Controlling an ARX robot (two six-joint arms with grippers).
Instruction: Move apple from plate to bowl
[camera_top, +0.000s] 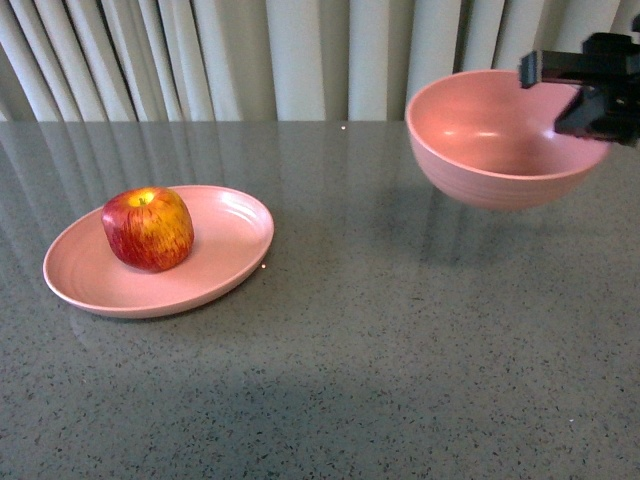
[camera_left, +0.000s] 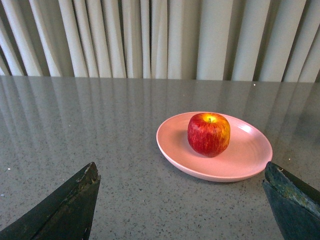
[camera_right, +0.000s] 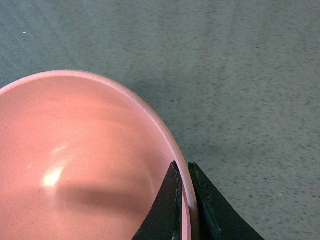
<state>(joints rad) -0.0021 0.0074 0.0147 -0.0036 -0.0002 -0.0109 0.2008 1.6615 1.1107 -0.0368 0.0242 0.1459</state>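
The red apple (camera_top: 148, 228) streaked with yellow sits on the shallow pink plate (camera_top: 225, 262) at the left of the table. My right gripper (camera_top: 590, 100) is shut on the rim of the deep pink bowl (camera_top: 490, 140) and holds it in the air at the right, its shadow on the table below. In the right wrist view the gripper (camera_right: 184, 172) pinches the bowl's rim (camera_right: 150, 115). My left gripper (camera_left: 182, 172) is open and empty, a little short of the plate (camera_left: 240, 160) and apple (camera_left: 209, 134); it is out of the front view.
The grey speckled table (camera_top: 380, 350) runs back to pale curtains (camera_top: 300, 55).
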